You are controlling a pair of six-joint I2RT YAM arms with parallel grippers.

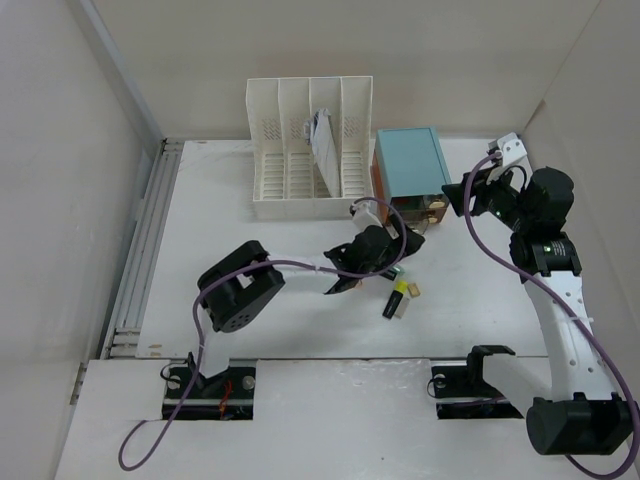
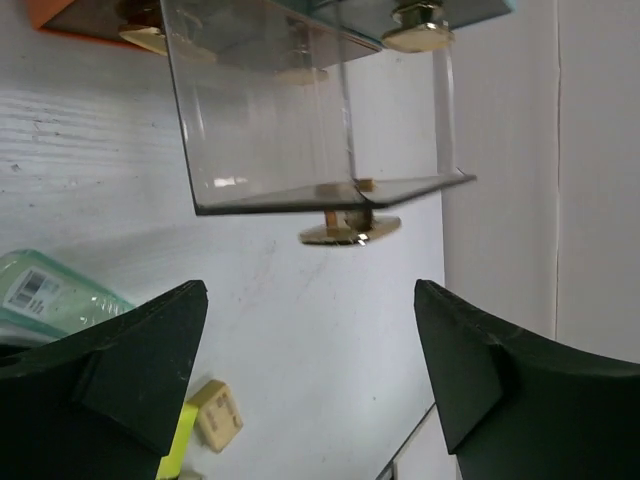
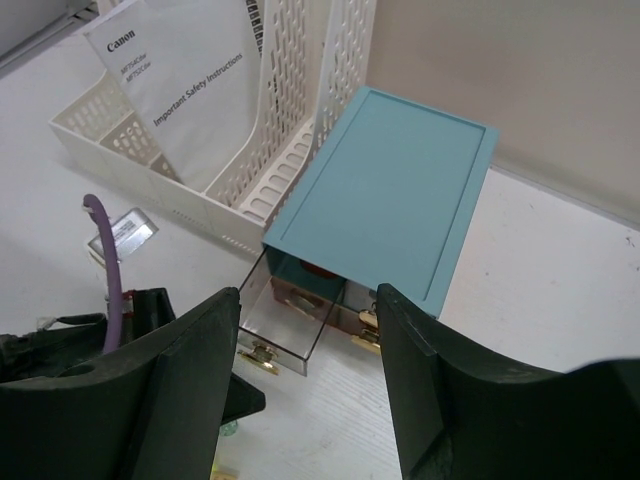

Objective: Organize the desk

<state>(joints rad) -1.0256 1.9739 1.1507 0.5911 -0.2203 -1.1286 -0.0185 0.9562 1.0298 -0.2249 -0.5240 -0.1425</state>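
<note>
**Desk** (image 1: 220, 210): a broad, flat, matt white tabletop, faintly scuffed. A grey metal rail (image 1: 140, 250) runs along its left edge and white panels stand around it. It fills the middle of the top view and carries everything below.

**Rear of the desk:** a white plastic file rack (image 1: 310, 150) with perforated upright dividers. A paper Canon booklet (image 3: 190, 90) leans in one slot. Just beside the rack stands a smooth, rectangular teal drawer box (image 1: 410, 162). A transparent, straight-walled clear drawer (image 2: 270, 110) with a round brass knob (image 2: 350, 232) projects from its front.

**Centre of the desk:** a yellow-and-black highlighter (image 1: 397, 298) lies flat, with a small beige square piece (image 1: 413, 290) just beside it. A translucent green packet (image 2: 50, 295) bearing a barcode label lies near the left finger.

**Left gripper** (image 2: 310, 370): the black wedge-shaped fingers (image 2: 140, 370) are spread wide. They hold nothing and touch nothing, with bare tabletop between them. They point at the drawer's knob, near it but apart.

**Right gripper** (image 3: 310, 380): the jaws stand well apart and empty, poised above the front of the teal box and the drawer, in contact with neither.
</note>
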